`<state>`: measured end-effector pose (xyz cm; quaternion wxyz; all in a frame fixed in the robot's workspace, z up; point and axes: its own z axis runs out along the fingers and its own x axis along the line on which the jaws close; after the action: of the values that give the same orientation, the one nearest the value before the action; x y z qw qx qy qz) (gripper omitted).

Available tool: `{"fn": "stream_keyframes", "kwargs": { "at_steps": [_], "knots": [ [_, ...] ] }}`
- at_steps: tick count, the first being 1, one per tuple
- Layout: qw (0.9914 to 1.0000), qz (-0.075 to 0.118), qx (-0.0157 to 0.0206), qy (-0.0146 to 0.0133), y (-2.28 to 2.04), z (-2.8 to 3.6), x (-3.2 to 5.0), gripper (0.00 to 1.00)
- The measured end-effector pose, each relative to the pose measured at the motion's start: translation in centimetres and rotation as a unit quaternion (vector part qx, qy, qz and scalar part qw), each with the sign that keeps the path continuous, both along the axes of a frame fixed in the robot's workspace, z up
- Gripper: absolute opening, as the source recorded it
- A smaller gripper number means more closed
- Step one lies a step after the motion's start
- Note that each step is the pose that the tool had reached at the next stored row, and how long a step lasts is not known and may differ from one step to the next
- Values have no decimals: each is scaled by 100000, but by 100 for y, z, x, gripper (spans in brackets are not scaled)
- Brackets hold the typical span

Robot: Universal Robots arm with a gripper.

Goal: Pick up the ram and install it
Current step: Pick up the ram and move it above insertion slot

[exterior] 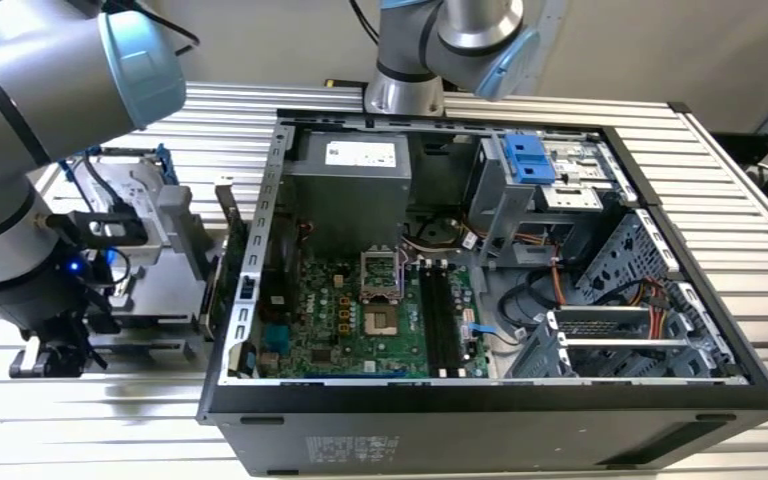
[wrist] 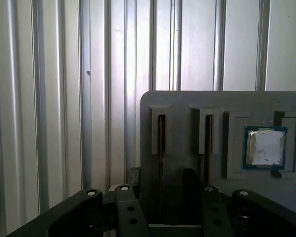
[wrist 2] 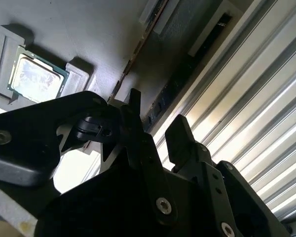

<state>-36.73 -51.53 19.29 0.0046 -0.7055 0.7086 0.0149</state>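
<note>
In the first wrist view, two thin ram sticks stand on edge in the slots of a grey holder (wrist: 187,101). The ram (wrist: 161,143) farthest from the square chip lies between my gripper's (wrist: 161,180) fingers, which stand apart on either side of it without touching. The other stick (wrist: 207,143) sits one slot over. In the second wrist view my gripper (wrist 2: 155,126) is open, its black fingers (wrist 2: 180,136) low over the holder. In the exterior view the gripper (exterior: 53,358) hangs just above the table, left of the computer case.
A square chip with a pale label (wrist: 265,147) rests in a recess of the holder beside the sticks. The open computer case (exterior: 491,410) fills the table's middle, with black memory slots (exterior: 440,315) on its green motherboard. A grey fixture (exterior: 157,215) stands behind the gripper.
</note>
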Motion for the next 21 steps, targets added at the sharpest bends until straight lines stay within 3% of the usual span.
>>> {"fn": "stream_keyframes", "kwargs": {
  "at_steps": [5, 21],
  "knots": [
    [99997, -829, -6, 5, 0, -8, 0, 100],
    [99999, -350, 1, 0, 0, -11, 0, 100]
  ]
}}
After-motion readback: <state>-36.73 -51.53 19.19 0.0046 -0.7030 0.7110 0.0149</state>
